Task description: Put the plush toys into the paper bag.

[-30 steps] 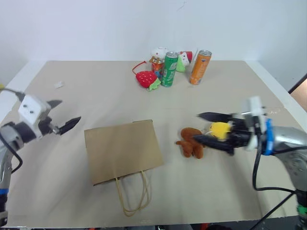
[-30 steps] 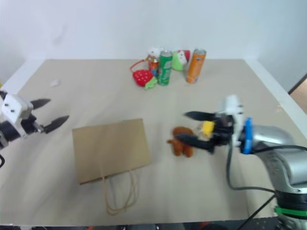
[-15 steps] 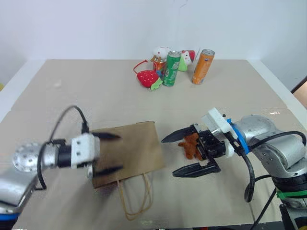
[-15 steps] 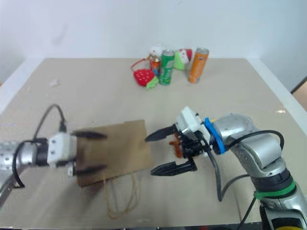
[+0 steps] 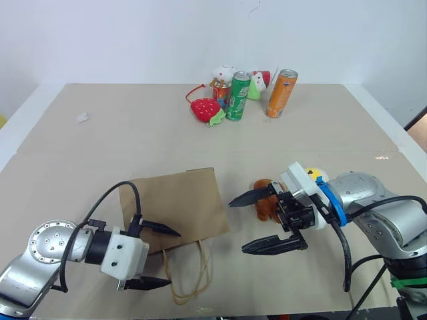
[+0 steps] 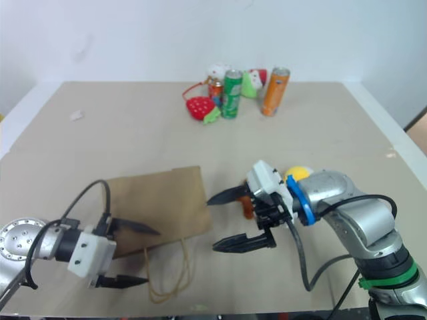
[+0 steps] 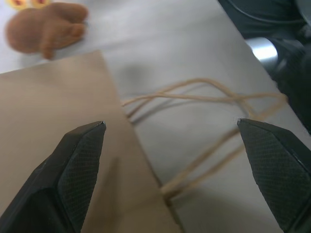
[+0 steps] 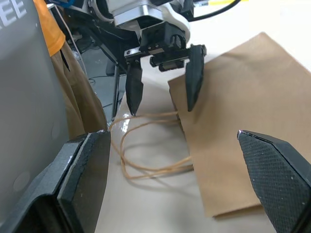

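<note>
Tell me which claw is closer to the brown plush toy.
The right claw. It hangs open just in front of the brown plush toy. The left claw is open over the paper bag handles, on the near side of the bag.

A beige table (image 5: 120, 127) carries a flat paper bag (image 5: 177, 207), a brown plush (image 5: 265, 200) and yellow plush ball (image 5: 313, 175) — with cans (image 5: 237, 95), a strawberry plush (image 5: 203, 109) and small figures (image 5: 223, 73) at the far edge.
</note>
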You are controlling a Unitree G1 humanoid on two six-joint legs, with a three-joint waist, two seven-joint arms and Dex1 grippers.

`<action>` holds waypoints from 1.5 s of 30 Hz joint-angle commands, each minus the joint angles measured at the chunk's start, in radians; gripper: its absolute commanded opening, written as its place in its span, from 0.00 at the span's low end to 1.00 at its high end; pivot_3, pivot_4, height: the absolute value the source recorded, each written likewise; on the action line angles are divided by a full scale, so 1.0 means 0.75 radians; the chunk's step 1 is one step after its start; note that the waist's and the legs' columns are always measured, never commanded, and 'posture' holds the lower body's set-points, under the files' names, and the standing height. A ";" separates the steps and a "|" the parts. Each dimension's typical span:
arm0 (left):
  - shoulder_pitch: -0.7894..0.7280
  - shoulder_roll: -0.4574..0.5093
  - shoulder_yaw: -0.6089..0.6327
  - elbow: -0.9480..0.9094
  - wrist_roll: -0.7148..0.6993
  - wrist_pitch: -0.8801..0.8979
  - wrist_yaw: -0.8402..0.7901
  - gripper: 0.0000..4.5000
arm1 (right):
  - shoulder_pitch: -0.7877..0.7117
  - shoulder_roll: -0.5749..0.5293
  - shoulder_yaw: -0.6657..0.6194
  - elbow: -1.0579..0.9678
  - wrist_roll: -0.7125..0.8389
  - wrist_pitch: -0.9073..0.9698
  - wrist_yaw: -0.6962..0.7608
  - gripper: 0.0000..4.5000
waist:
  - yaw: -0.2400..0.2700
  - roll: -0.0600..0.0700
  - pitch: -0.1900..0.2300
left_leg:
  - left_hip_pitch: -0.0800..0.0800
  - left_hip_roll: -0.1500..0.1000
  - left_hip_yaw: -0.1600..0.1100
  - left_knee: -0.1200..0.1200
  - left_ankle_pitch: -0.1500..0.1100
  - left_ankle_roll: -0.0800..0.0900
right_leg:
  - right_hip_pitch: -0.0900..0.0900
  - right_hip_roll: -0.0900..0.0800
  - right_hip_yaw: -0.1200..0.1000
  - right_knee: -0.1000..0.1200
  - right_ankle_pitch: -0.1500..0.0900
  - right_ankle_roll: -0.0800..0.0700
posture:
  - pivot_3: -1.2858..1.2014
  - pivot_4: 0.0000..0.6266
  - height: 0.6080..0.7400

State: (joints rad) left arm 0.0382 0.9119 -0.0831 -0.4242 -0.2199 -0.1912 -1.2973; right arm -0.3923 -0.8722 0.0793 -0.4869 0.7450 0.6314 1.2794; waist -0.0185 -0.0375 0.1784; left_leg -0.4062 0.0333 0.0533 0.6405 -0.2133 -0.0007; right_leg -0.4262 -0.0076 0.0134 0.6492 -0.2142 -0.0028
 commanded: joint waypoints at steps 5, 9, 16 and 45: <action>-0.085 -0.045 -0.057 0.071 0.030 -0.102 0.014 1.00 | 0.023 -0.018 -0.051 -0.058 0.006 -0.014 -0.026 1.00 | -0.001 0.000 0.000 | 0.000 0.000 0.001 0.000 0.000 0.000 | 0.000 0.000 0.001 0.000 0.000 0.001 | 0.52 0.24 1.00; -0.103 -0.066 -0.060 0.053 0.003 -0.085 0.039 1.00 | 0.032 -0.024 -0.050 -0.055 -0.003 -0.025 -0.023 1.00 | -0.001 0.000 0.000 | 0.000 0.000 0.001 0.000 0.000 0.000 | 0.000 0.000 0.001 0.000 0.000 0.001 | 0.52 0.24 1.00; -0.139 -0.098 -0.086 -0.037 -0.015 -0.048 0.081 1.00 | 0.021 -0.020 -0.042 -0.043 -0.008 -0.031 -0.025 1.00 | -0.001 0.000 0.000 | 0.000 0.000 0.001 0.000 0.000 0.000 | 0.000 0.000 0.001 0.000 0.001 0.002 | 0.52 0.24 1.00; -0.242 -0.190 -0.287 0.016 0.115 -0.197 0.079 0.70 | 0.063 -0.007 -0.032 -0.047 -0.047 -0.064 -0.046 1.00 | -0.002 0.000 0.000 | 0.000 -0.001 0.000 0.002 0.000 0.000 | 0.001 0.003 0.002 0.000 0.002 0.003 | 0.52 0.24 1.00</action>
State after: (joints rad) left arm -0.1314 0.7599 -0.2811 -0.4030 -0.1360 -0.2928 -1.2249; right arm -0.3442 -0.8735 0.0767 -0.4976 0.7107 0.6035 1.2413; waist -0.0198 -0.0375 0.1783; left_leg -0.4065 0.0325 0.0538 0.6418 -0.2134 -0.0006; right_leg -0.4254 -0.0056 0.0148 0.6492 -0.2131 -0.0007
